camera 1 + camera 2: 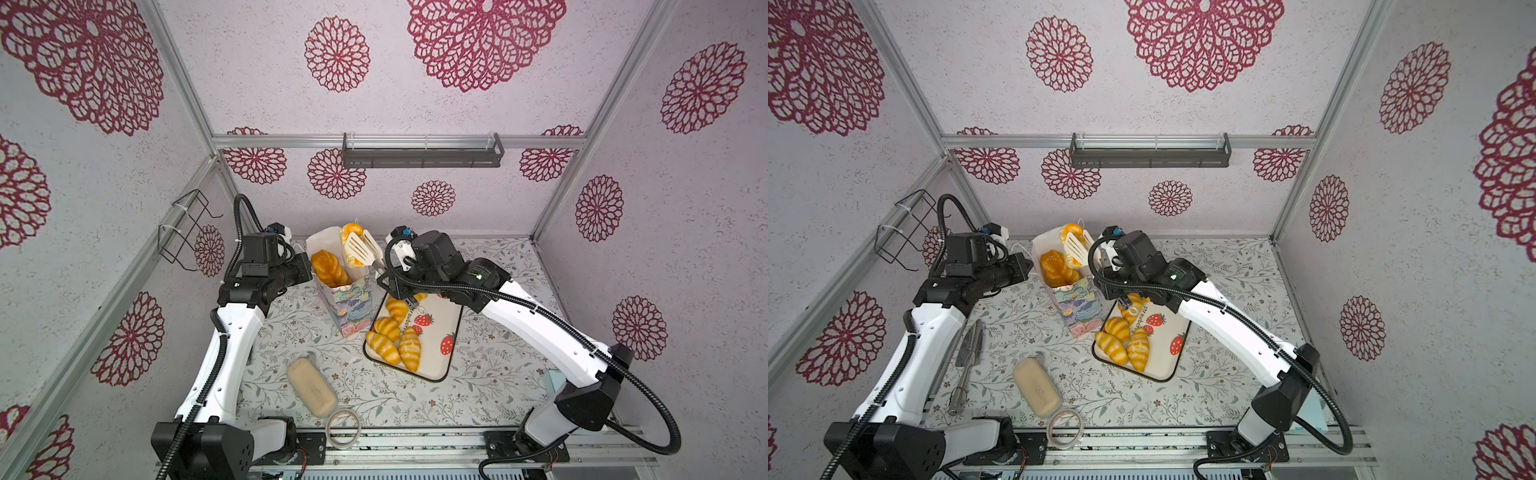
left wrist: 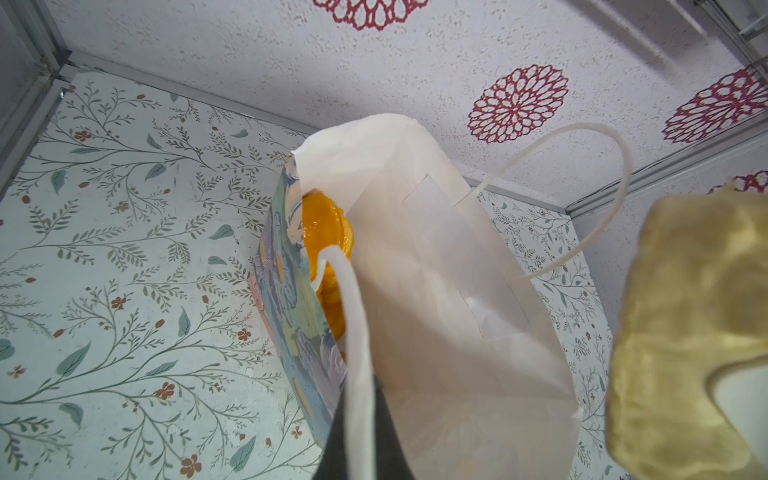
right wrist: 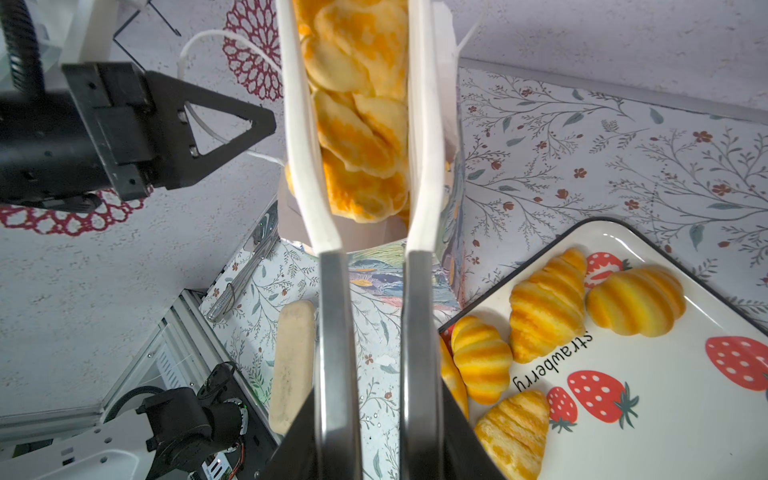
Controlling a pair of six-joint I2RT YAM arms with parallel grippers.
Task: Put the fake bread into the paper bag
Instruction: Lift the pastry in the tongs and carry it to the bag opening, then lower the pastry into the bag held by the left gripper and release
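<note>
Golden braided loaf point(image 3: 361, 124) hangs in the tongs point(image 3: 299, 145) my right gripper point(image 3: 378, 399) squeezes — at the mouth of the paper bag point(image 1: 347, 307) — while my left gripper point(image 3: 264, 122) pinches the cord handle point(image 2: 357, 332).

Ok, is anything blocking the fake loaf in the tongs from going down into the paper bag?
Nothing visible. The fake loaf in the tongs hangs over the paper bag's open mouth. The left pincer holds a cord handle aside, and the pastry already inside lies to one side, leaving room.
</note>
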